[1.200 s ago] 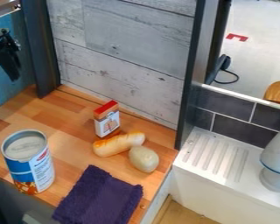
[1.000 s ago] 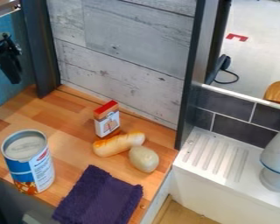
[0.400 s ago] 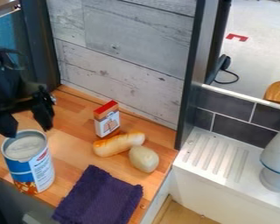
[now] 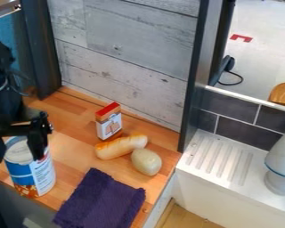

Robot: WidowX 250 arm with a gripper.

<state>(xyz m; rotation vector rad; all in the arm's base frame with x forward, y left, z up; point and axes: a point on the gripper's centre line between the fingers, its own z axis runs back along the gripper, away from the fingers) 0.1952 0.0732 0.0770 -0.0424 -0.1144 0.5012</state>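
Hanging at the left of the camera view: black 2-finger gripper (image 4: 17, 147), tips downward, at the top of the can.
Gripper opening: 2 fingers spread wide, with nothing clamped; whether either touches the can, I cannot tell.
Can: tall blue-and-white cylindrical can (image 4: 34, 176), upright near the edge of the wooden counter (image 4: 71, 149), its top partly behind the right-hand finger in view.
Grip advice: the can looks nearly as wide as the opening, so centring matters; I would want 1 finger on each side, clear of the rim, and low enough for the pads to meet the wall squarely before any closing.
Main risk: a fingertip landing on the rim could tip the can.
Neighbours: purple cloth (image 4: 100, 200) just beside the can; white-and-red upright box (image 4: 109, 122), golden elongated bread roll (image 4: 121, 147) and pale oval potato-like piece (image 4: 146, 161) well apart from the gripper.
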